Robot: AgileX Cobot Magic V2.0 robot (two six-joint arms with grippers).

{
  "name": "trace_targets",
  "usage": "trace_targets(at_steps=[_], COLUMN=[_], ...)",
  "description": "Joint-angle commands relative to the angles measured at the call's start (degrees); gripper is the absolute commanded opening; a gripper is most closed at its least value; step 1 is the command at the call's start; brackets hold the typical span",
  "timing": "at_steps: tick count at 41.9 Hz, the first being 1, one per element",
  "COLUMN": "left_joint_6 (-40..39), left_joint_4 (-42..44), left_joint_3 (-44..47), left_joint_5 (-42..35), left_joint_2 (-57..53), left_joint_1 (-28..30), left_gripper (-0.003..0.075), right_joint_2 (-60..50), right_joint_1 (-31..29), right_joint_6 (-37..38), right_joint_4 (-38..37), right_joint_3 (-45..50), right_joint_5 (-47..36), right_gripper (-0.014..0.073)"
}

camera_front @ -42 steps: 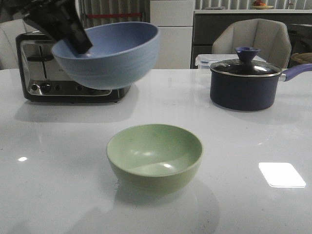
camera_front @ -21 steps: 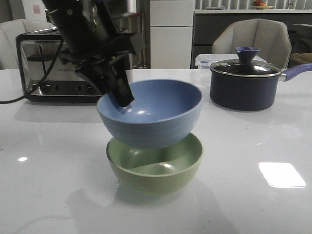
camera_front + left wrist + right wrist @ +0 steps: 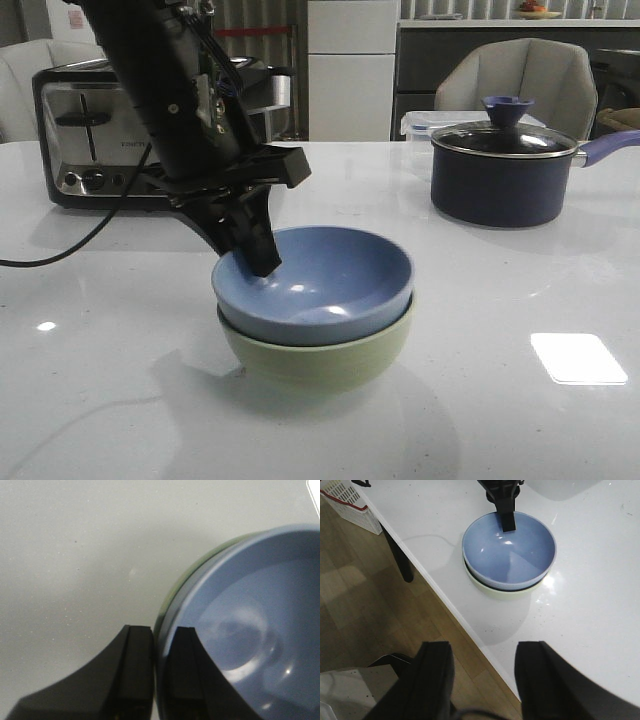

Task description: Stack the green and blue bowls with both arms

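Observation:
The blue bowl (image 3: 322,285) sits nested inside the green bowl (image 3: 320,365) at the middle of the white table. My left gripper (image 3: 258,258) is shut on the blue bowl's left rim, one finger inside and one outside; in the left wrist view its fingers (image 3: 137,650) pinch the blue bowl's (image 3: 250,630) wall, with the green bowl's rim (image 3: 172,592) showing just outside. My right gripper (image 3: 482,652) is open and empty, high over the table's front edge, and is not in the front view. The right wrist view shows the blue bowl (image 3: 510,550) in the green bowl (image 3: 502,592).
A chrome toaster (image 3: 80,140) stands at the back left. A dark navy lidded saucepan (image 3: 505,170) stands at the back right, a clear container (image 3: 420,122) behind it. A white basket (image 3: 347,502) stands on the floor beside the table.
My left arm has lowered the blue bowl from high at the back left down into the green bowl, where it now rests nested.

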Motion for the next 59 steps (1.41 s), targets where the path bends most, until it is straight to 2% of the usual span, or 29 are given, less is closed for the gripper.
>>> trace_targets(at_steps=[1,4,7,16,27,44,59], left_joint_6=[0.30,0.30,0.30,0.46,2.29,3.07,2.65], left_joint_4=[-2.49,-3.03,-3.56,-4.09,-1.60,9.76,10.12], left_joint_3=[-1.85,-1.85,-1.98,-1.98,1.16,20.80,37.05], left_joint_5=[-1.00,-0.73,-0.14,-0.15,-0.14,-3.63,-10.51], left_joint_2=[-3.05,-3.05,-3.16,-8.98,-24.50,-51.19,-67.61], left_joint_1=[-0.42,-0.42,-0.42,-0.42,-2.20,-3.47,-3.35], left_gripper=[0.0295,0.0380,0.0424,0.0426,0.0425,0.0425,0.0425], right_joint_2=[-0.18,-0.18,-0.18,-0.18,-0.18,-0.12,0.19], right_joint_1=[0.03,0.03,0.03,0.03,0.03,-0.02,-0.42], right_joint_6=[-0.38,-0.38,-0.38,-0.38,-0.38,-0.38,7.39], right_joint_4=[0.11,0.11,0.11,0.11,0.11,-0.37,-8.03], right_joint_3=[-1.46,-1.46,-1.46,-1.46,-1.46,-1.46,2.33], right_joint_5=[-3.25,-3.25,-3.25,-3.25,-3.31,-2.82,-4.10], right_gripper=[0.0416,0.0416,0.0416,0.0416,0.0416,0.0416,0.0416])
